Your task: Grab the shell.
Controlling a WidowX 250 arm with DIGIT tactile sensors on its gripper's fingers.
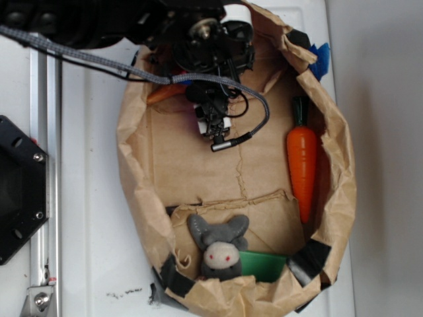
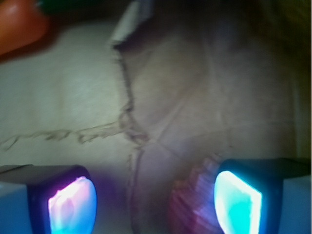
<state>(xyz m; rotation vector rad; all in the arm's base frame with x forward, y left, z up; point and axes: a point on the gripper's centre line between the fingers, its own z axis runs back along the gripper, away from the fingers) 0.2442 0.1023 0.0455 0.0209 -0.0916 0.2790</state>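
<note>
Shell [image 1: 165, 93] lies slanted, thin end pointing left, partly under open, empty gripper [image 1: 213, 125] inside paper bag [image 1: 198, 172].

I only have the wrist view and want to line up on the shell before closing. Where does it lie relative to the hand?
Observer: On the exterior view, a tan-orange tapered piece, apparently the shell, pokes out from under the arm at the bag's upper left, beside the hand. Most of it is hidden.
Operator: What's the orange blob at my top left?
Observer: The carrot, lying along the right wall of the paper bag, apart from the hand.
Operator: Anything else in there?
Observer: A gray plush toy at the bottom end, beside a green piece.
</note>
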